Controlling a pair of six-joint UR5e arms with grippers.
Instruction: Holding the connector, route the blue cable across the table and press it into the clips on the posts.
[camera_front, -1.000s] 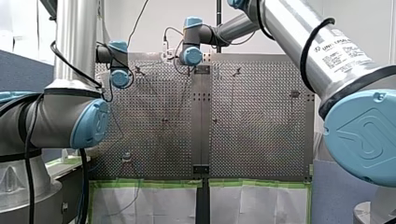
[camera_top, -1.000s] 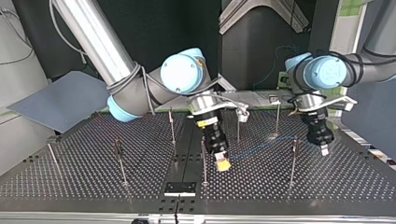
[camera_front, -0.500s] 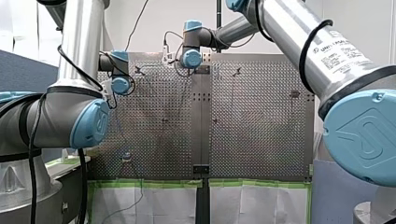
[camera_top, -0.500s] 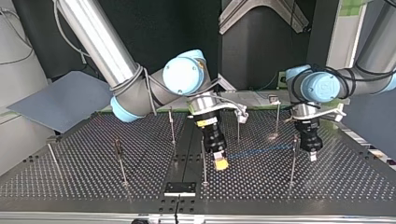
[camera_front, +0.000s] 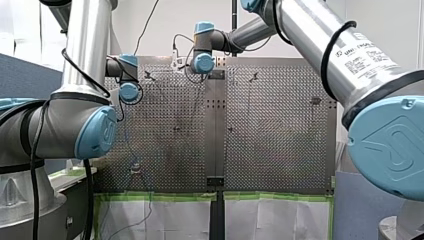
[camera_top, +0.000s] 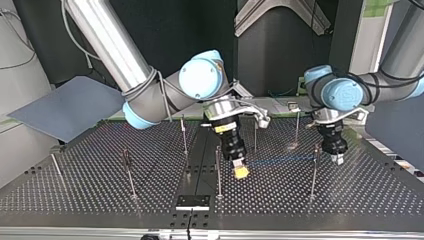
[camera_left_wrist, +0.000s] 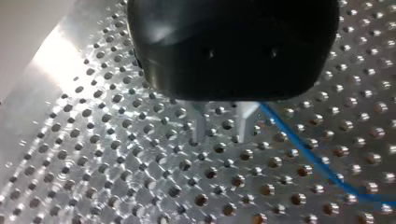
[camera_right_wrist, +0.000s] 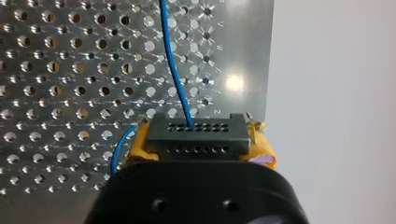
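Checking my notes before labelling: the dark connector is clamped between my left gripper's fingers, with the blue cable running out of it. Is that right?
Wrong arm: my right gripper clamps the connector between its fingers, as the right wrist view shows. The blue cable does run out of it.

the cable (camera_right_wrist: 173, 70) is blue. the connector (camera_right_wrist: 196, 136) is dark grey with two rows of small holes. my right end effector (camera_top: 240, 171) has yellow pads (camera_right_wrist: 140, 143); my left end effector (camera_left_wrist: 222, 131) is black with silver fingers (camera_left_wrist: 246, 119). the worktop (camera_left_wrist: 116, 163) is silver with a grid of holes.
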